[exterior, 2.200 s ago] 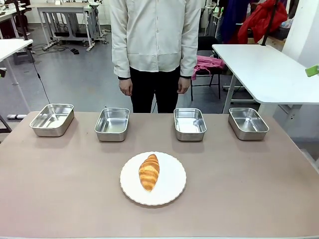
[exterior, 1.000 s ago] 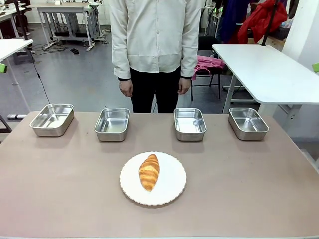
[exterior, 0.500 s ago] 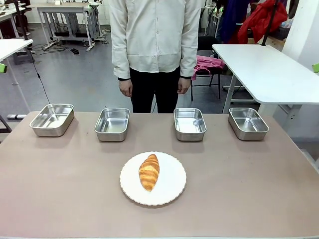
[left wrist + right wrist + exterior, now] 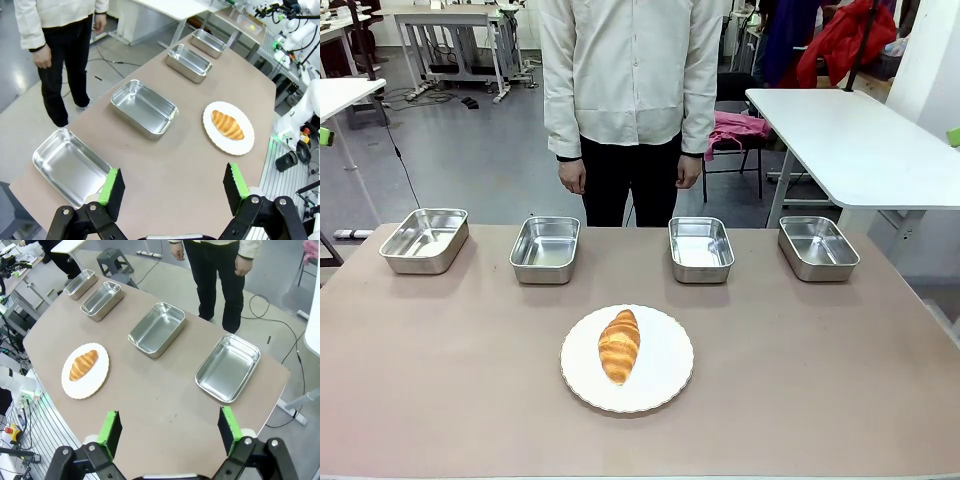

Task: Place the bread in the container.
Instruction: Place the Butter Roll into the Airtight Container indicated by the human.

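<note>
- My left gripper point(image 4: 172, 172) hangs above the left end of the table point(image 4: 820, 390). Its green-padded jaws are spread wide and nothing is between them.
- My right gripper point(image 4: 168, 415) hangs above the table's right end, jaws also wide apart and empty.
- The bread point(image 4: 619, 345), a golden-brown croissant with a ridged crust, lies on a round white plate point(image 4: 665, 378). The plate is in the middle of the table, on my half of it. One tapered end of the bread points toward me and the other toward the far side.
- Four shallow steel trays stand in a row along the far edge, all empty: the far-left tray point(image 4: 424, 240), the inner-left tray point(image 4: 545, 249), the inner-right tray point(image 4: 701, 249) and the far-right tray point(image 4: 818, 247).
- The plate sits in line with the gap between the two inner trays and is well apart from every tray.
- The trays look alike, and I cannot tell which one the task means.
- A person point(image 4: 632, 80) in a pale shirt stands just beyond the far edge, facing me. Both arms are down and neither hand touches the table.
</note>
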